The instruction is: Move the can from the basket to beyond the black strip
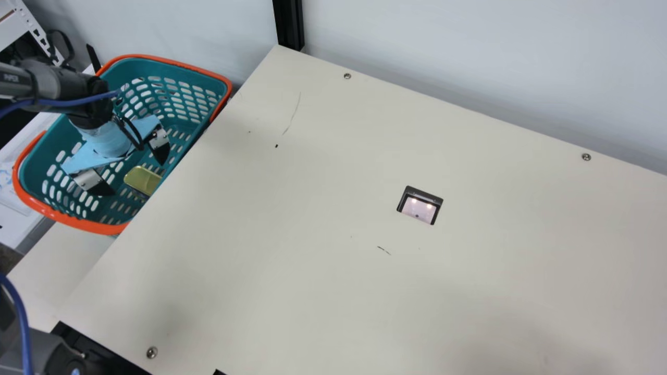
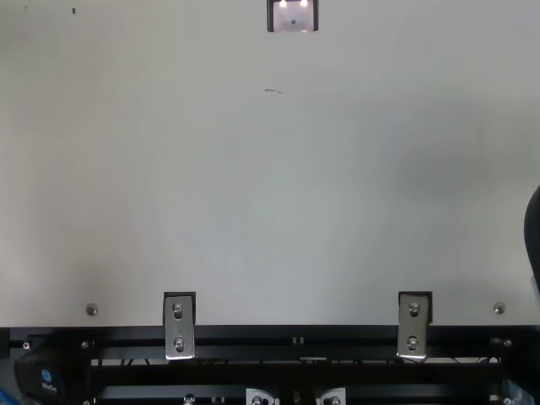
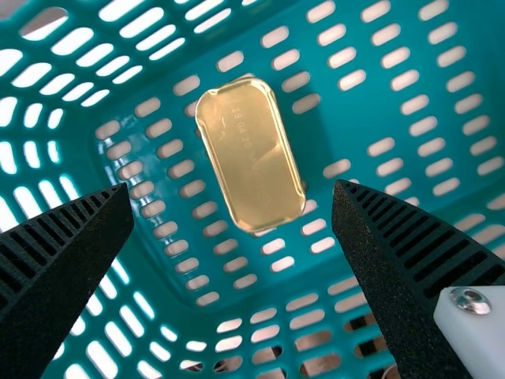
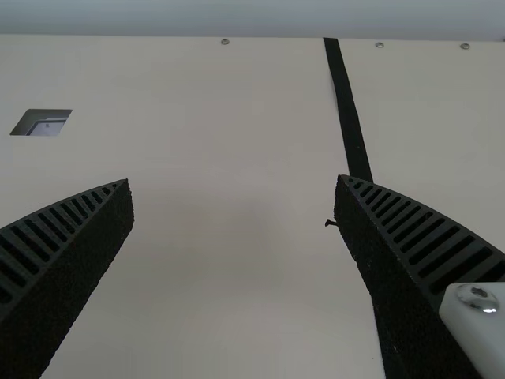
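Can (image 3: 251,155), oblong gold metal, in slotted teal basket (image 1: 88,225). My black ribbed left pincer (image 3: 233,189): apart. Pick-up pending; lower astride, clamp.

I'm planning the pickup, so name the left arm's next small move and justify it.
Probably lower the left gripper a little with its fingers apart, before closing. The gold can lies below on the floor of the basket, and in the wrist view the open fingers stand to either side of its narrow width.
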You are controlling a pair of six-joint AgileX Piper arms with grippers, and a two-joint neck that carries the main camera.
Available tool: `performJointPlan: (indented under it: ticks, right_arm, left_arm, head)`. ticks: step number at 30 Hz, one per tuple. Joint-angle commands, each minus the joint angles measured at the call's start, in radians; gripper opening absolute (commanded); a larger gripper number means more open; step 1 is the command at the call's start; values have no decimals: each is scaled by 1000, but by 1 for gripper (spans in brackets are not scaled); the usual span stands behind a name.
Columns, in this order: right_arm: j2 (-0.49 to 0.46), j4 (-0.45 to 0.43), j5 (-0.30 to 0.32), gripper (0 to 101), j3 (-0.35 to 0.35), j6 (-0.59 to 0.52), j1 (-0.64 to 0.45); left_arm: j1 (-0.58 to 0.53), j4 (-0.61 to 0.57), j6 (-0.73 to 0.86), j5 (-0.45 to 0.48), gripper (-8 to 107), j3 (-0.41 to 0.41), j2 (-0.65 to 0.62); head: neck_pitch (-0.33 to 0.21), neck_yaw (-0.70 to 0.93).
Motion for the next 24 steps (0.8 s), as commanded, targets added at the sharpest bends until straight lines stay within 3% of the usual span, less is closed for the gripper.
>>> performJointPlan:
  ticks: [1, 11, 24]
  right_arm:
    - [0, 0, 0, 101, 0, 0, 0]
    - [0, 0, 0, 101, 0, 0, 0]
    - [0, 0, 0, 101, 0, 0, 0]
  left_arm:
    - [4, -9, 1, 15, 90, -29, 27]
    - [27, -65, -1, 44, 90, -128, 123]
    - [51, -97, -12, 44, 90, -197, 209]
  head:
    - [-29, 14]
    - [-29, 14]
    - [-29, 14]
